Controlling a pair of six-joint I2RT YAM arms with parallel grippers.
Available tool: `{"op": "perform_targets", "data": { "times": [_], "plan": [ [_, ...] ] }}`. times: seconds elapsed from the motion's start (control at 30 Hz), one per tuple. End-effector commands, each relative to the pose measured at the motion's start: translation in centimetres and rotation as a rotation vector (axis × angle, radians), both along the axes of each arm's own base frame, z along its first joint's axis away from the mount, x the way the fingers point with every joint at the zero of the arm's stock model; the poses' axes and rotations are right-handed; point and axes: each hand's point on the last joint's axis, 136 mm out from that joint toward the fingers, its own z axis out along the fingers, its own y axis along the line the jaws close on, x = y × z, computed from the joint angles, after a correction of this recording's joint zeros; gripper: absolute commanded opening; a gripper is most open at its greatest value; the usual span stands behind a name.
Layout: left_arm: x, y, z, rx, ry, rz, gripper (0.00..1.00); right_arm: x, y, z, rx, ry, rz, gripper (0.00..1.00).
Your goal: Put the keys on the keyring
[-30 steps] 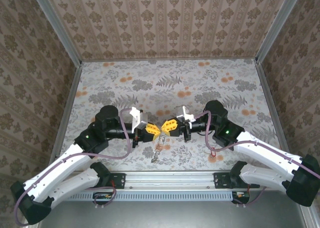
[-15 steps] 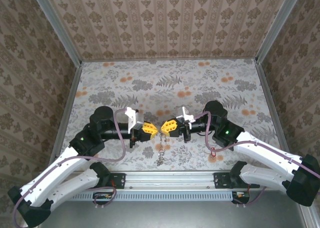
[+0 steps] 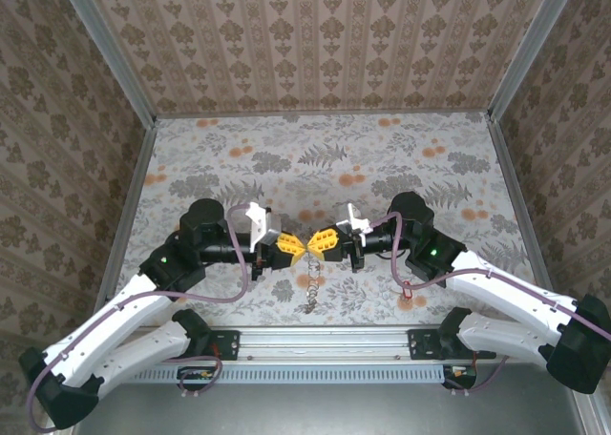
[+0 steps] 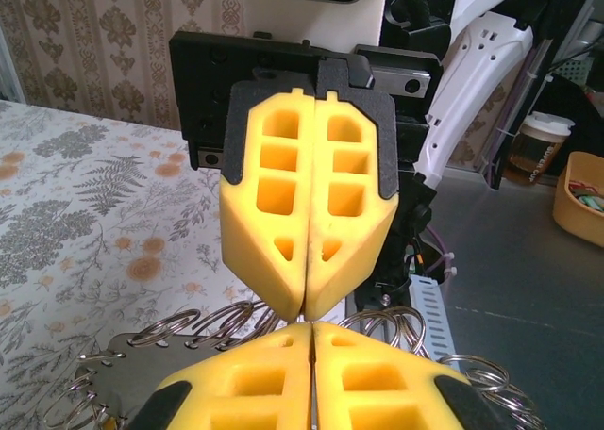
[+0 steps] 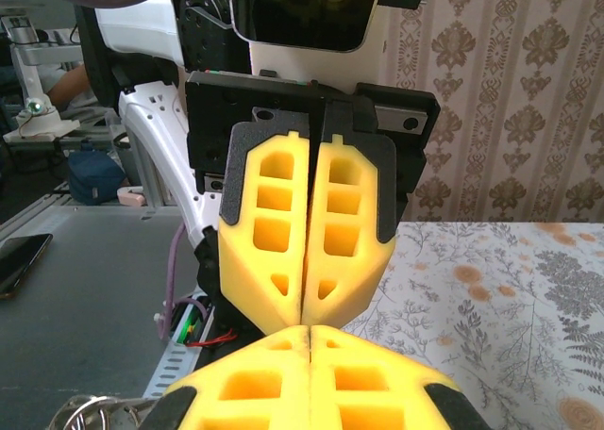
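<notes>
My left gripper and right gripper meet tip to tip above the table's near middle, both shut. The keyring is a chain of silver wire rings hanging below that meeting point. In the left wrist view its rings bulge out on both sides of my left gripper, which faces the right gripper. A flat grey metal tab hangs among them. In the right wrist view the right gripper touches the left gripper, and rings show at the lower left. The keys are hidden.
The floral table stretches away beyond the grippers, walled on three sides. The metal rail with both arm bases runs along the near edge, just below the hanging chain.
My left gripper drew back to the left half a second ago and has come forward again to touch the right one. The chain swung slightly right. The right arm stayed still.
</notes>
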Motion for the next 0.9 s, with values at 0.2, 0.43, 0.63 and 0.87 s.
{"op": "perform_targets", "data": {
  "times": [0.2, 0.43, 0.63, 0.87],
  "plan": [
    [-0.4, -0.2, 0.8, -0.015, -0.037, -0.021, 0.19, -0.4, 0.1, 2.7, 0.059, -0.080, 0.013, 0.00],
    [-0.1, -0.2, 0.7, -0.007, -0.051, -0.005, 0.19, -0.5, 0.1, 2.7, 0.059, -0.080, 0.015, 0.00],
    [0.3, 0.5, 1.0, -0.013, -0.090, 0.048, 0.20, -0.5, 0.1, 2.7, 0.057, -0.080, 0.017, 0.00],
    [0.6, 0.9, 1.4, -0.022, -0.109, 0.077, 0.20, -0.5, 0.0, 2.7, 0.055, -0.080, 0.017, 0.00]
  ]
}}
